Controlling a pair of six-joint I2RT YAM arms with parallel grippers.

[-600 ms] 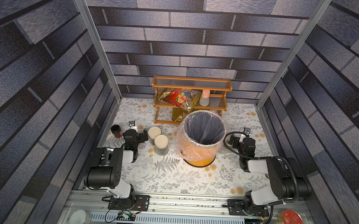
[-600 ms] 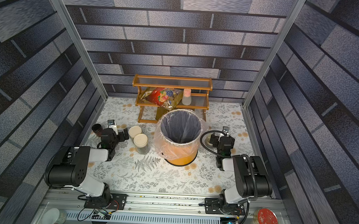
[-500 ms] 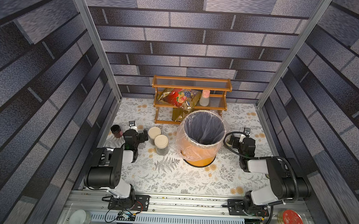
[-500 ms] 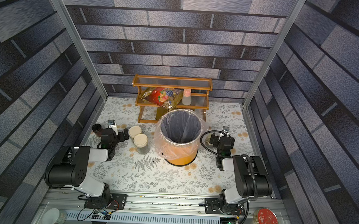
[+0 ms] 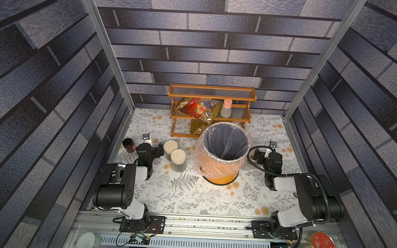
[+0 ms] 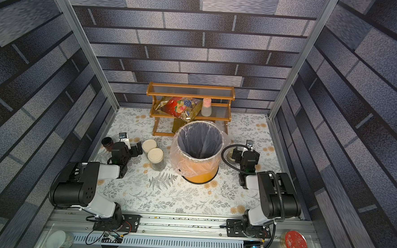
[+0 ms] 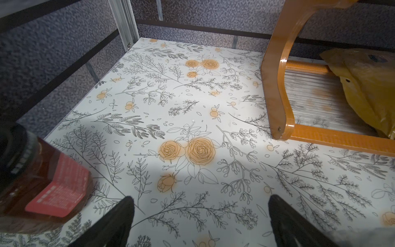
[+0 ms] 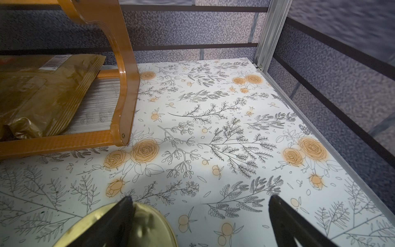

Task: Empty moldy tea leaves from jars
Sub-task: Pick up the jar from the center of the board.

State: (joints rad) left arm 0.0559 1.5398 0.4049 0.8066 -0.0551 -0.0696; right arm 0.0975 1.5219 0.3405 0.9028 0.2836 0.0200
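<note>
A dark jar (image 7: 32, 171) sat just left of the left gripper (image 7: 201, 204), its red label too blurred to read. That gripper was spread wide, holding nothing. The jars (image 5: 178, 156) stood upright and lidded just to its right, tea leaves (image 5: 178, 167) inside, so the left arm was nearer. Beyond the orange bin (image 5: 222, 177), the right gripper (image 8: 198, 202) gaped empty, a brass tin (image 8: 158, 222) by its left finger.
</note>
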